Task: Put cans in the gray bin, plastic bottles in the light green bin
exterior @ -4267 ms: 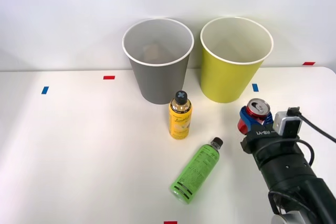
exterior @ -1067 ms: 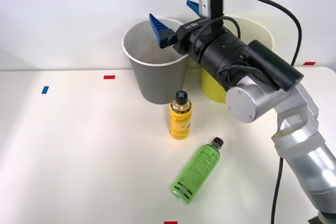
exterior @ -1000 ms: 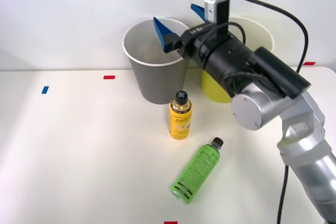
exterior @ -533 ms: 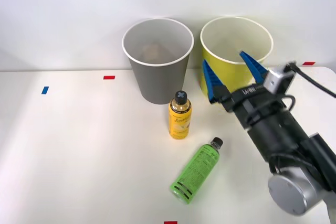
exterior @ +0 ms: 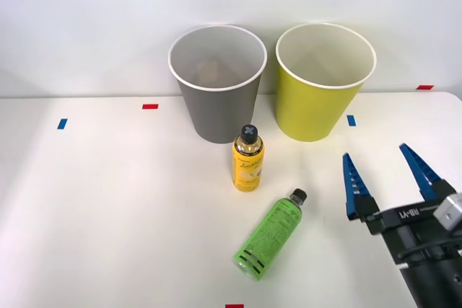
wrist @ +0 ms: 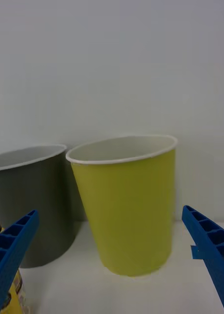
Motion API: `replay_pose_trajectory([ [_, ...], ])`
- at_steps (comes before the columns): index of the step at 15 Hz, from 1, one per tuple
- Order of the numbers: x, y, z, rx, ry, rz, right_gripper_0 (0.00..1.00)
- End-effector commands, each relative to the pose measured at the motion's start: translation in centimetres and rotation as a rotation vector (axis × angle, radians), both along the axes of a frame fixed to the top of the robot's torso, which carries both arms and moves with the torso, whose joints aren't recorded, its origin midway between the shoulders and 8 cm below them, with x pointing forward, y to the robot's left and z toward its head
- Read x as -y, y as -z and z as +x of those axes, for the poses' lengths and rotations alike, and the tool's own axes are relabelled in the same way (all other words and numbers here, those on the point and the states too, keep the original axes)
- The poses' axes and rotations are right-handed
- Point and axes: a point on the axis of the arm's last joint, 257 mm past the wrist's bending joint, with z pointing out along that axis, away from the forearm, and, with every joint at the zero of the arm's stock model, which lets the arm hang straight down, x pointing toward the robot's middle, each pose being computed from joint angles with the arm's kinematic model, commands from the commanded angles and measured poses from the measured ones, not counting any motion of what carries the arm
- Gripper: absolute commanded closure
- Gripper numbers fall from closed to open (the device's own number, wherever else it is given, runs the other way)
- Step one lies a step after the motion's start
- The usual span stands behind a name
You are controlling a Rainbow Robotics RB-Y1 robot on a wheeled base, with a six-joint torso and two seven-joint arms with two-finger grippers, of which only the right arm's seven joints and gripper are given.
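White table (exterior: 108,200). Far centre: gray bin (exterior: 217,99), with lime bin (exterior: 323,99) just right of it, both upright, apart. Yellow bottle (exterior: 247,160) upright just in front of the gray bin. Green bottle (exterior: 271,236) lying on its side nearer, cap toward the far right. Tape marks: blue (exterior: 62,124) far left, red (exterior: 149,107) left of gray bin, blue (exterior: 351,120) right of lime bin, red (exterior: 424,87) far right, red (exterior: 234,306) at near edge.

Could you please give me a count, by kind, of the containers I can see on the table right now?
Bins: 2, the gray bin and the lime bin.
Bottles: 2, the yellow bottle upright and the green bottle lying down.
Total: 4.
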Motion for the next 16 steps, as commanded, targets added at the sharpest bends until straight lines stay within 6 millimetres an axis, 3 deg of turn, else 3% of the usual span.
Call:
replay_pose_trajectory([
  [1, 2.3, 2.7, -2.5, -0.067, 0.082, 0.028, 0.0],
  [8, 6.6, 8.1, -5.1, -0.096, 0.296, 0.022, 0.0],
  [16, 8.5, 9.0, -6.2, -0.119, 0.363, 0.037, 0.0],
])
